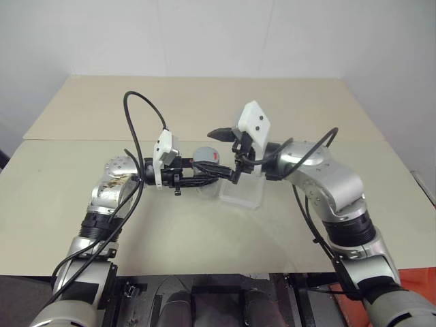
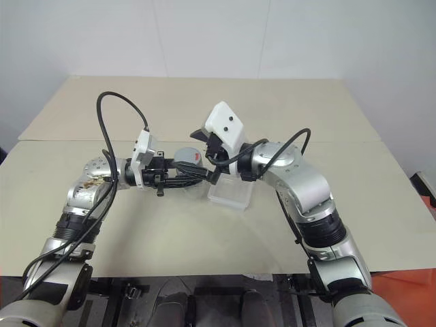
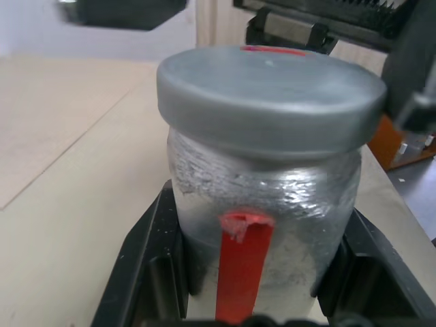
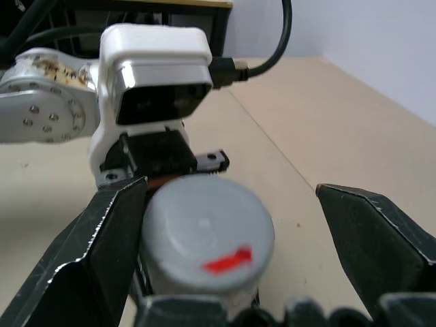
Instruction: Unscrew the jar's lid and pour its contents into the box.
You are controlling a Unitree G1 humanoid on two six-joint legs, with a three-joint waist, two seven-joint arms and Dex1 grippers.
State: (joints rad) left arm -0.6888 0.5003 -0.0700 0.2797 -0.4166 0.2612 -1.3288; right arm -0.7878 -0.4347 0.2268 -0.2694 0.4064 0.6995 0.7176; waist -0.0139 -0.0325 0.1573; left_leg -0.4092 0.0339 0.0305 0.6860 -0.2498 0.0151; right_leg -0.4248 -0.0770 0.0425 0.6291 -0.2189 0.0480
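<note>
In the left eye view, the left claw [image 1: 204, 172] was clenched on the jar [image 1: 206, 159] and held it above the beige table [image 1: 82, 204], near the middle of the scene. The claw pointed level, toward the robot's right side. The lid [image 1: 213, 156] was on the jar, and a small red mark was visible on it. The right claw [image 1: 228, 155] stood released, with its two black fingers wide apart around the lid end of the jar; I could not tell from here if they touched it. The clear plastic box [image 1: 243, 193] lay on the table just below the right claw and beside the jar.

In the right eye view, the same things appeared: the jar [image 2: 185, 158] in the left claw [image 2: 185, 174], the right claw [image 2: 208, 148] near its lid end, and the box [image 2: 230, 195] on the table under them.

In the left wrist view, the jar [image 3: 266, 225] was between the two black fingers [image 3: 146, 262] of the left claw, which pressed on both sides of it. A red stripe [image 3: 242, 269] ran along its silver-grey side. The grey lid [image 3: 269, 99] closed the jar fully.

In the right wrist view, the lid [image 4: 208, 235] with its red mark [image 4: 228, 259] sat between the spread fingers [image 4: 102, 252] of the right claw. One finger was just beside the lid, and the other stood well apart from it. Behind the jar, the left wrist with its white camera [image 4: 157, 71] was visible.
</note>
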